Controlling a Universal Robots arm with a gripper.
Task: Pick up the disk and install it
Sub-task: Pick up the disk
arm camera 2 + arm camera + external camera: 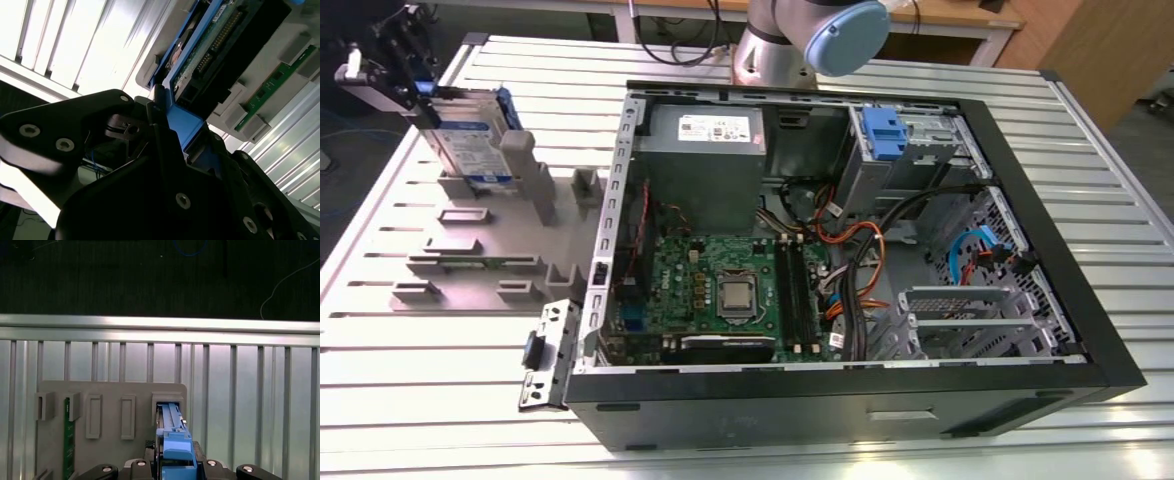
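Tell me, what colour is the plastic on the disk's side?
Blue, shown best on the disk in the first wrist view.

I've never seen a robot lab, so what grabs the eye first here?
The open computer case with its green motherboard sits centre in the exterior view. At that view's left, the disk stands on edge in a grey holder, the gripper shut on its blue rail.

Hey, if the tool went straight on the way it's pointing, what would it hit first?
The disk, standing upright in the grey holder's slot, directly ahead of the tool; whether they already touch is unclear.
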